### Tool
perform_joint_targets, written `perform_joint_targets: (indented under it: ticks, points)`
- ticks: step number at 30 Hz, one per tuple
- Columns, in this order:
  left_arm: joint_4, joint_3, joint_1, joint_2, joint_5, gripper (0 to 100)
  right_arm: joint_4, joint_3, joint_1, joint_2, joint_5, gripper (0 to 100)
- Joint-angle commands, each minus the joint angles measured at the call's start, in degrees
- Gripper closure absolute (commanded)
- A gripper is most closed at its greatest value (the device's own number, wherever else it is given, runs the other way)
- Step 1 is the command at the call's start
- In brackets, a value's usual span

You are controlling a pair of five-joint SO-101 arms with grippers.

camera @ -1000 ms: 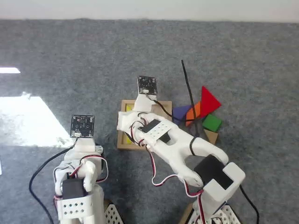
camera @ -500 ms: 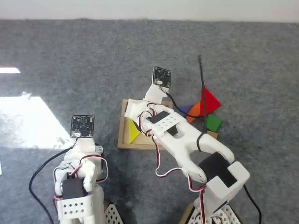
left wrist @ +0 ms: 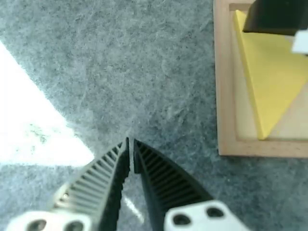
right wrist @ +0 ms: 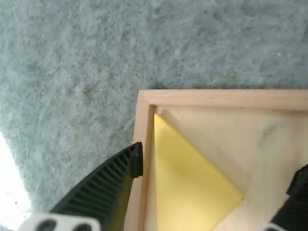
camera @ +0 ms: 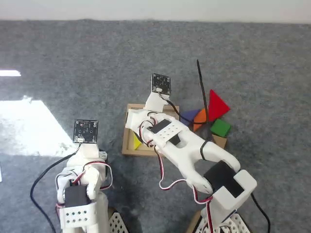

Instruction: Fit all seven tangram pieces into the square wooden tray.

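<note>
- The left gripper (left wrist: 130, 144) hangs over the grey, fuzzy felt mat (camera: 73, 63), near the tray's outer wall, its black ribbed jaws pressed together on nothing
- The square wooden tray (left wrist: 224, 96) has a pale raised rim and a smooth, light floor; in the high view the right arm covers much of it
- A flat yellow triangle (right wrist: 187, 178) lies inside the tray, one straight edge along the rim wall and a sharp point tucked towards a corner
- The right gripper (right wrist: 216, 166) sits above that corner with jaws wide apart, gripping nothing; one ribbed finger (right wrist: 127, 168) is at the rim's outer edge, the other is cut off at the picture's border
- Loose pieces cluster on the mat beside the tray: a tan triangle (camera: 219, 141), a green square (camera: 220, 128), then an orange piece (camera: 199, 119) and a purple piece (camera: 189, 115), both partly hidden by arm and cable so their shapes are unclear, and farthest a red triangle (camera: 216, 103)
</note>
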Motion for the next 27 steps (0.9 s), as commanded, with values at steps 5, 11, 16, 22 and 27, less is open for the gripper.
perform_joint_targets:
  ticks: [5,11,16,22,27]
  points:
    - [0.2,-0.7,0.2,-1.1,0.2,99,6.8,-0.4,-3.5,-11.1,-0.8,61.8]
    - [0.2,-0.7,0.2,-1.1,0.2,99,8.5,-0.3,-4.4,-13.0,-0.8,90.8]
    - [0.2,-0.7,0.2,-1.1,0.2,99,6.6,1.4,-4.1,-13.0,-0.8,95.7]
    - [0.2,-0.7,0.2,-1.1,0.2,99,6.5,2.5,5.1,-13.0,-0.8,99.2]
    - [0.2,-0.7,0.2,-1.1,0.2,99,6.4,3.8,9.0,-14.4,-0.8,99.1]
